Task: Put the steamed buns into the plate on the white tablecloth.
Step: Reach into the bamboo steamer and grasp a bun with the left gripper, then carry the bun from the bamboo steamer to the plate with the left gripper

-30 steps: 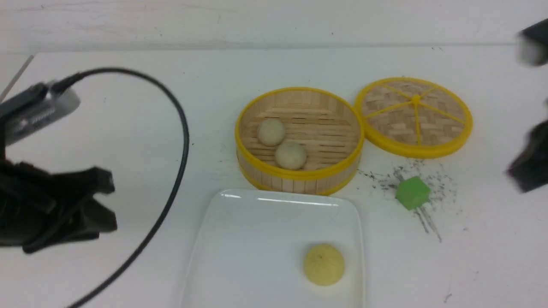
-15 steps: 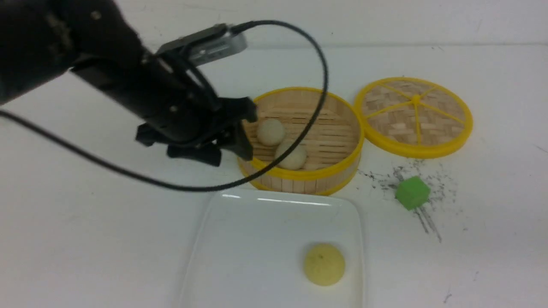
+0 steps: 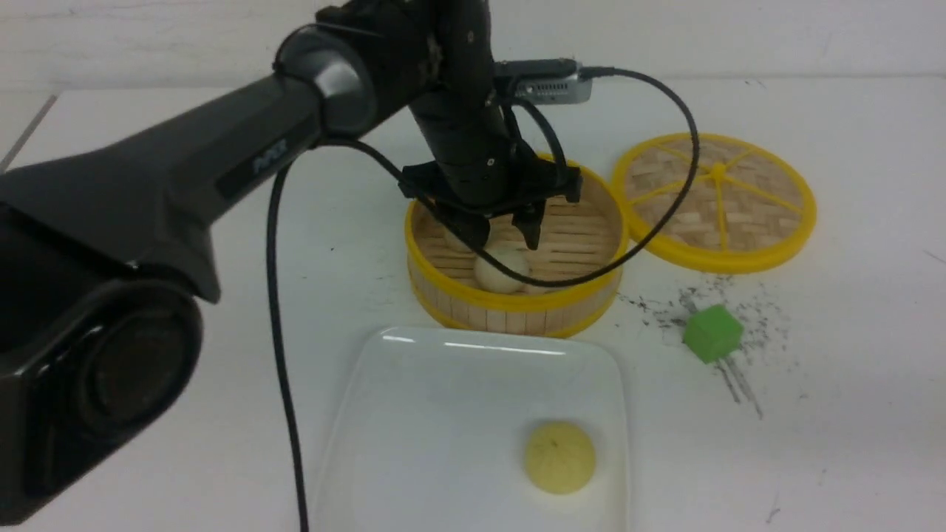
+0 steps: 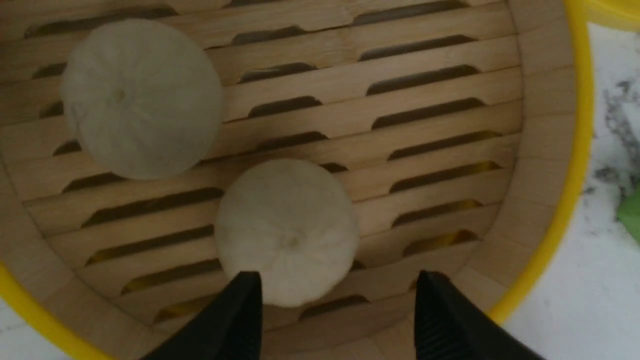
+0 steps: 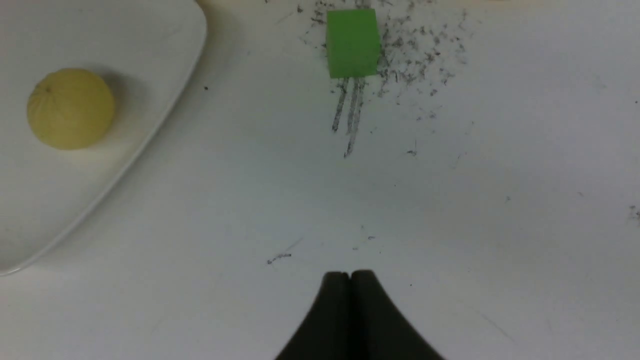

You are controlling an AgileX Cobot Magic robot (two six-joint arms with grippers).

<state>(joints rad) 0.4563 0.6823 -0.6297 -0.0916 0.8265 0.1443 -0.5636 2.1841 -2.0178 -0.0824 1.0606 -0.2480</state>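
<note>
Two off-white buns [image 4: 142,97] wait in the bamboo steamer [image 3: 517,304] as my left end effector [image 3: 502,236], just swung in, hangs spread over the nearer bun [image 3: 502,272], so pickup looks next.

Left arm [image 3: 185,162]: matte black, long smooth link, widening toward base. Faint pale lettering on its side, unreadable. Big round joint cap [image 3: 126,369], dark, slightly glossy. Rounded grey-black elbow housing [image 3: 332,66]. Slim silver-grey camera module [image 3: 550,81] at wrist, thin black cable [image 3: 275,332] plugged into one end. Left gripper [image 3: 505,238]: black, angular body, two pointed fingers [image 4: 235,325]. Right gripper [image 5: 350,274]: black, wedge-shaped, narrowing to blunt tips.
</note>
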